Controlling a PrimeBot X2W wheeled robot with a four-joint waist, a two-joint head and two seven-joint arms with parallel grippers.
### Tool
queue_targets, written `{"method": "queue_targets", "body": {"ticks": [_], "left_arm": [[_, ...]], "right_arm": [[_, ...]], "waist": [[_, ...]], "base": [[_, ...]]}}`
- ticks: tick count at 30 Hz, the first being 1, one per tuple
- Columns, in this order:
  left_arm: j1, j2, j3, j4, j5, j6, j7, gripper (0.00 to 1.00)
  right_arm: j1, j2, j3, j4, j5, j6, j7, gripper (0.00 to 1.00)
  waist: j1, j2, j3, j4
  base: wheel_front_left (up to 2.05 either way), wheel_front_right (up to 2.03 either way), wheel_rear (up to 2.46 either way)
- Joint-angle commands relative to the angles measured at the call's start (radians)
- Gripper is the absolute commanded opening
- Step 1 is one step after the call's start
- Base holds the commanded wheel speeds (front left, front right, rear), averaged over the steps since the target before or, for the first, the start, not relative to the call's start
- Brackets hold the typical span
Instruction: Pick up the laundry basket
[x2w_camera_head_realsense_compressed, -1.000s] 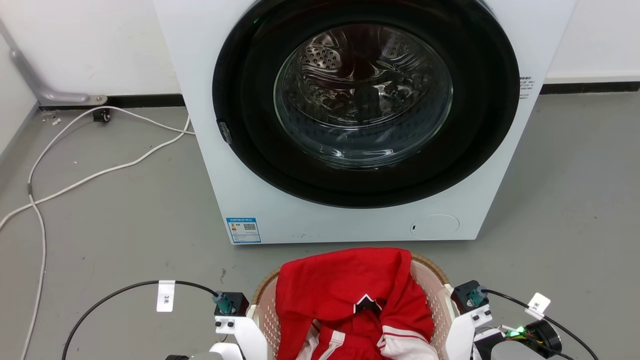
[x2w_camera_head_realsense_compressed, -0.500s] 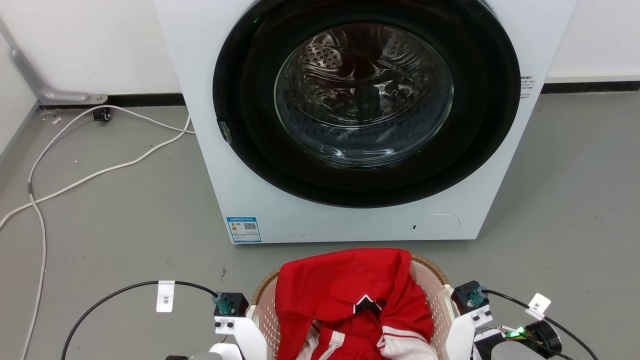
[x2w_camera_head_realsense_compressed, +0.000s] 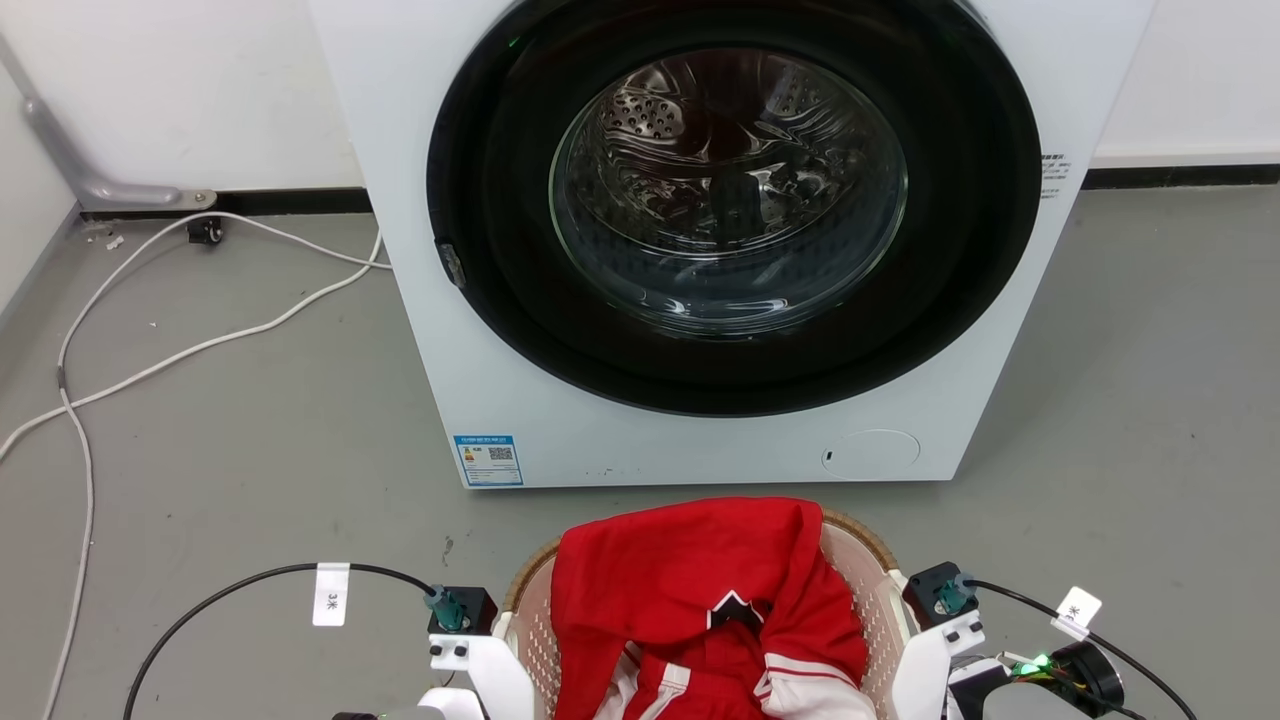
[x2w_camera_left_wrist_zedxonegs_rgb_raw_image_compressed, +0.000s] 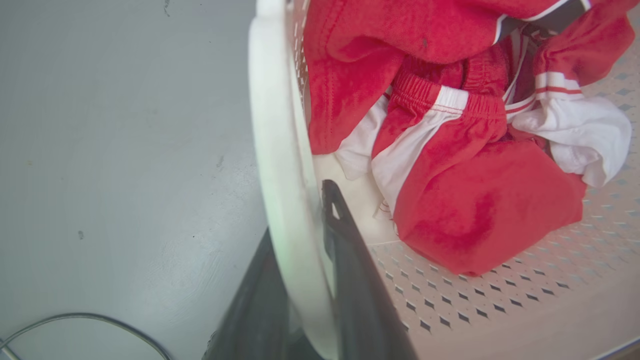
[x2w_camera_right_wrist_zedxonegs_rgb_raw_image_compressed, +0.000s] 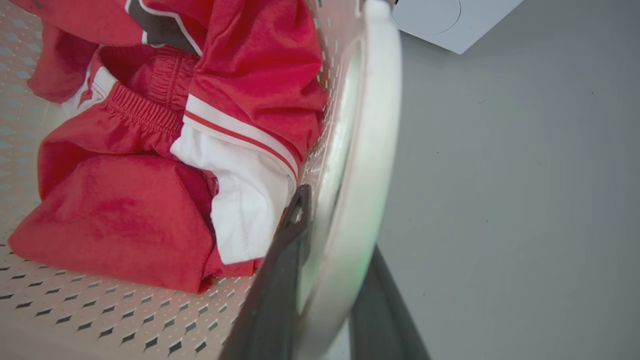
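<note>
Left gripper (x2w_camera_left_wrist_zedxonegs_rgb_raw_image_compressed: 301, 235), right gripper (x2w_camera_right_wrist_zedxonegs_rgb_raw_image_compressed: 334, 240) clamp laundry basket (x2w_camera_head_realsense_compressed: 868, 600) — tag (x2w_camera_head_realsense_compressed: 332, 593) "3米".

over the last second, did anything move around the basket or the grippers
Nothing visibly changed. The left gripper and right gripper each still straddle a white handle of the laundry basket, which stays in front of the washer with the red clothes inside.

The white front-loading washing machine (x2w_camera_head_realsense_compressed: 700, 450) stands just behind the cream perforated plastic laundry basket (x2w_camera_head_realsense_compressed: 872, 600); red-and-white clothes (x2w_camera_head_realsense_compressed: 680, 580) lie in the basket.
</note>
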Motion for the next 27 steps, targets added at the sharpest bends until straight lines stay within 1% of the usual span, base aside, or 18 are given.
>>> {"method": "queue_targets", "body": {"ticks": [1, 27], "left_arm": [[-0.017, -0.009, -0.004, -0.013, -0.005, -0.013, -0.009, 0.0], [-0.017, -0.009, -0.034, -0.008, -0.033, -0.013, -0.015, 0.0]], "right_arm": [[0.005, 0.008, 0.009, -0.005, -0.002, 0.012, 0.0, 0.0], [0.013, 0.003, 0.018, -0.005, 0.004, 0.012, 0.001, 0.0]], "waist": [[0.0, 0.0, -0.001, 0.0], [0.0, 0.0, -0.007, 0.002]], "base": [[0.0, 0.0, 0.0], [0.0, 0.0, 0.0]]}}
